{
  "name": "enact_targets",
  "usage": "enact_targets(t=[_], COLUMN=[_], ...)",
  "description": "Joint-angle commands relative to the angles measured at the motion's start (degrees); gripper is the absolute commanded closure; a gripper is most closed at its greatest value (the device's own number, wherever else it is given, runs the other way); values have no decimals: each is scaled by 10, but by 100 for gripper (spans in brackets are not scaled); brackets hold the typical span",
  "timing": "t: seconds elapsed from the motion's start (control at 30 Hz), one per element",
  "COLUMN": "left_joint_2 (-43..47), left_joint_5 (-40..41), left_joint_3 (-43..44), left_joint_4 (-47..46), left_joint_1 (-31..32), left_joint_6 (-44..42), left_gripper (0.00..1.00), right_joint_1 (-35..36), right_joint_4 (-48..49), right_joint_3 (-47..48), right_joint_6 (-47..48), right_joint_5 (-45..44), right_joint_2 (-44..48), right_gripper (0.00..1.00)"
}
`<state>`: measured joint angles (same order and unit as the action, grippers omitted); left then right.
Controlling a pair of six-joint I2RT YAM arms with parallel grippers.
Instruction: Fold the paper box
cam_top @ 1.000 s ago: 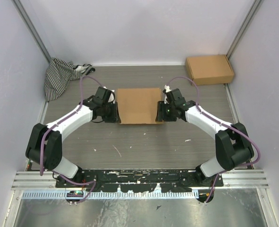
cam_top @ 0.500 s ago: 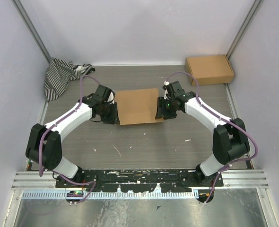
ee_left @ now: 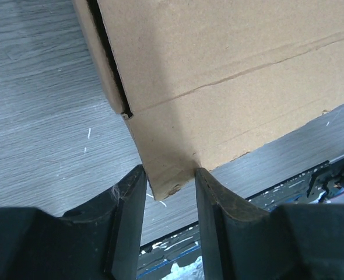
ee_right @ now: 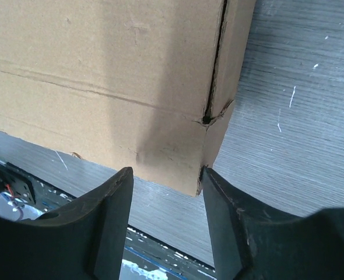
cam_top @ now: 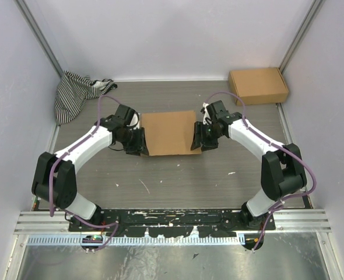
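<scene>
The paper box [cam_top: 169, 133] is a closed, flat brown cardboard box in the middle of the table. My left gripper [cam_top: 141, 143] is at its near left corner. In the left wrist view [ee_left: 167, 175] both fingertips [ee_left: 134, 181] touch the sides of the box's corner [ee_left: 218, 70], which sits between them. My right gripper [cam_top: 198, 140] is at the near right corner. In the right wrist view [ee_right: 167, 175] its jaws stand wider; one fingertip [ee_right: 210, 175] touches the box's corner edge [ee_right: 102, 76], and the other is clear of it.
A ready-assembled brown cardboard box [cam_top: 258, 86] stands at the back right by the wall. A striped cloth [cam_top: 76, 93] lies bunched at the back left. Walls close in on both sides.
The box has shifted slightly nearer and turned a little. The left gripper moved with it; the right one barely moved.
</scene>
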<state>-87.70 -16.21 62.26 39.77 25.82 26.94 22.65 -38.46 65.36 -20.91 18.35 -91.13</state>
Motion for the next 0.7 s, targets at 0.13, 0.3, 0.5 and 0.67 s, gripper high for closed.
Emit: enact_targets(t=[0.13,0.3,0.5,0.67], left_joint_2=[0,-2,-20,-23], left_joint_5=[-96,-104,-85,-62], left_joint_3=[4,2,1,-1], left_joint_4=[-31,-35,-26,-16], left_joint_1=[-14,-15,-15,-15], left_joint_6=[12,14,0,-8], left_gripper=[56,56,56,57], right_joint_1=[-14,-17,-17,-17], right_joint_4=[15,14,18,21], right_joint_3=[14,15,9,5], right_joint_6=[-5,-5,1,2], right_joint_5=[82,80,40,21], right_joint_2=[6,8,0,0], right_gripper=[46,47,47,47])
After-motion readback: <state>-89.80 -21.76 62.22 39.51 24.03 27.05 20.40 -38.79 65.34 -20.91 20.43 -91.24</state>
